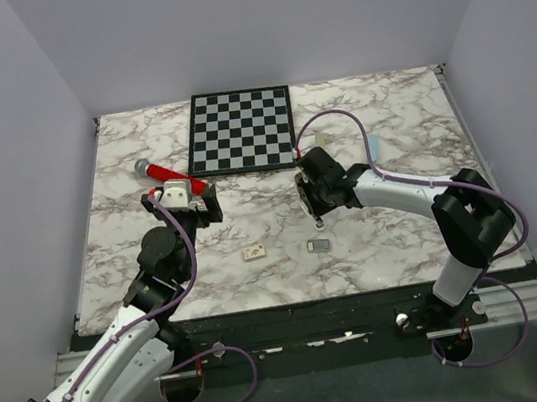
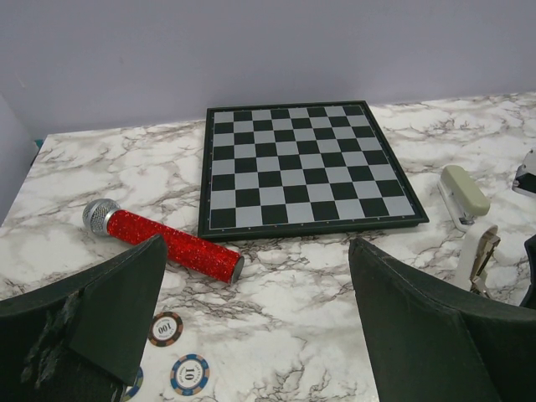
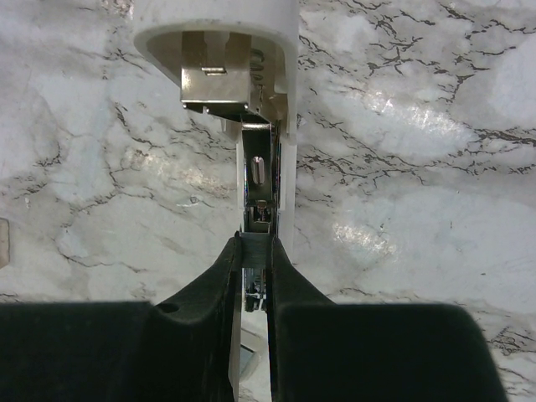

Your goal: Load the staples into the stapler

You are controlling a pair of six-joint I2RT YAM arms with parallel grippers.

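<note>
- Landmark: chessboard, flat at the far middle of the marble table
- staples: small grey block lying flat on the table, on the near side of the chessboard, in line with its right near corner and well apart from it; neither gripper touches it; too small to make out any detail
- stapler: cream, hinged open, just off the chessboard's right near corner; mostly hidden under the right arm in the top view; the right wrist view shows its white shell and bare metal insides, far end cut off by the frame
- right gripper: jaws narrow, pinching a thin metal strip of the stapler; the gap below the fingertips shows more of the stapler's metal insides
- left gripper: jaws wide, nothing between them; hangs off the chessboard's left near corner
- microphone: red glitter body, silver head, lying left of the chessboard's near edge
- poker chips: two, nearer than the microphone; a third shape is mostly hidden behind the left finger
- tile: small, pale, on the near side of the chessboard, left of the staples; markings unreadable
</note>
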